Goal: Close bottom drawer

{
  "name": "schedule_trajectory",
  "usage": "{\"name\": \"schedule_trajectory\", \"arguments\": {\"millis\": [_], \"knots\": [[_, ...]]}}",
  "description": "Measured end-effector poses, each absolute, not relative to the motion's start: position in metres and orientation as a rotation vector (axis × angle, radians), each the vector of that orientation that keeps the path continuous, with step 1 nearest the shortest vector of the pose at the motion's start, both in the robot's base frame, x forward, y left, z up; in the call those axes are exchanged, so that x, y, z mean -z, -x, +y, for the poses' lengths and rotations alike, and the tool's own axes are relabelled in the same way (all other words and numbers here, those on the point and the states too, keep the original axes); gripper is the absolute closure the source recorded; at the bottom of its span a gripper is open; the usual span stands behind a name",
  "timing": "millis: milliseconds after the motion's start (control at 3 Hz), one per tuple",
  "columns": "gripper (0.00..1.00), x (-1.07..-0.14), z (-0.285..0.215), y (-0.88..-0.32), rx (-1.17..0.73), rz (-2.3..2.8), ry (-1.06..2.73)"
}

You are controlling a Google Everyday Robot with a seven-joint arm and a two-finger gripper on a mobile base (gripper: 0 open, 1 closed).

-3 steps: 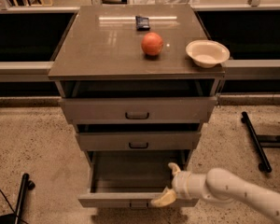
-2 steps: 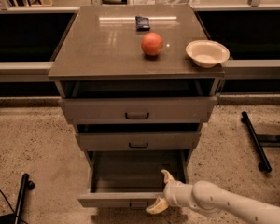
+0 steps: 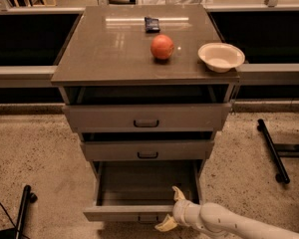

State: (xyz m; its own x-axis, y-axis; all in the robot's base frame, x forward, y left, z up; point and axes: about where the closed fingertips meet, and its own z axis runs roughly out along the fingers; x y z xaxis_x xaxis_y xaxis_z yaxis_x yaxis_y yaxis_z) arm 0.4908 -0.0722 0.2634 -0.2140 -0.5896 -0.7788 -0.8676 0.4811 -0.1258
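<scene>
The bottom drawer [image 3: 124,213] of the grey cabinet is pulled far out, and its inside looks empty. Its front panel sits low in the view, with the small dark handle [image 3: 148,217] partly visible at the centre. My gripper [image 3: 171,210] is at the right part of that front panel, just right of the handle. Its fingers are spread open. One fingertip [image 3: 178,192] points up over the drawer's front rim and the other [image 3: 164,226] lies in front of the panel. My pale arm [image 3: 229,224] comes in from the lower right.
The middle drawer [image 3: 147,150] and top drawer [image 3: 146,117] stick out a little. On the cabinet top [image 3: 104,49] are an orange fruit [image 3: 162,47], a white bowl [image 3: 221,57] and a small dark packet [image 3: 151,24]. Black stand legs lie on the floor at right [image 3: 272,150] and lower left [image 3: 23,210].
My gripper has moved a little left and down along the bottom drawer's front, closer to the handle. The drawer itself looks unmoved.
</scene>
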Motion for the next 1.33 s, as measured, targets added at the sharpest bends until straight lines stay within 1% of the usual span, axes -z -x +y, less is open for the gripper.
{"name": "schedule_trajectory", "arguments": {"millis": [333,667,1000,1333], "knots": [[0.18,-0.264,-0.072,-0.491,-0.434,1.919,1.212],[0.41,-0.242,-0.086,-0.478,-0.404,1.894,1.287],[0.72,-0.228,-0.102,-0.464,-0.370,1.853,1.392],[0.95,-0.220,-0.108,-0.459,-0.343,1.840,1.449]]}}
